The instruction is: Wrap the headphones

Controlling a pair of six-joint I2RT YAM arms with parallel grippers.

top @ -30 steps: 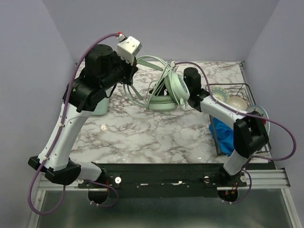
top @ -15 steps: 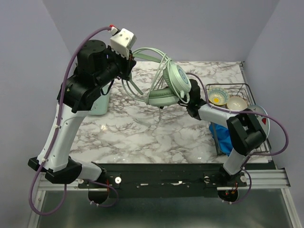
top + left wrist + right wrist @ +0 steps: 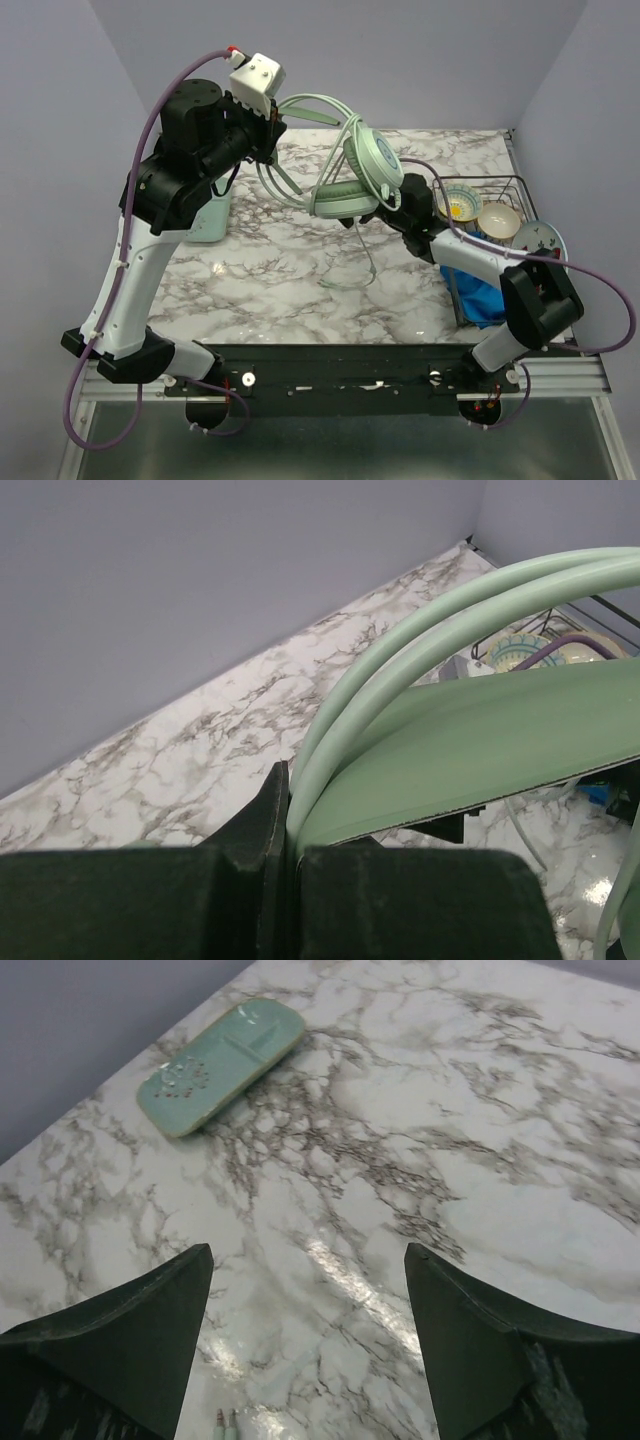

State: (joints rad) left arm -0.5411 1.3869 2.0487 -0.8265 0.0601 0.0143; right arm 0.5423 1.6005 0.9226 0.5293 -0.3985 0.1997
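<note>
Loose cable (image 3: 365,262) trails down onto the worktop (image 3: 260,275); the wrap looks unfinished. Right tool (image 3: 308,1260) is near the ear cups, jaws apart and empty, probably free to gather cable. Above the worktop hang the headphones (image 3: 372,168), pale mint, tilted. Left tool (image 3: 290,820) is clamped on the headband (image 3: 480,725), keeping them aloft.

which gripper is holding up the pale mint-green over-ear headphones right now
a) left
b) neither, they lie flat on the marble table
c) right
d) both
A: the left gripper is shut on the arched headband of the pale mint-green over-ear headphones, while the right gripper has its fingers apart with only the white marble table showing between them.
</note>
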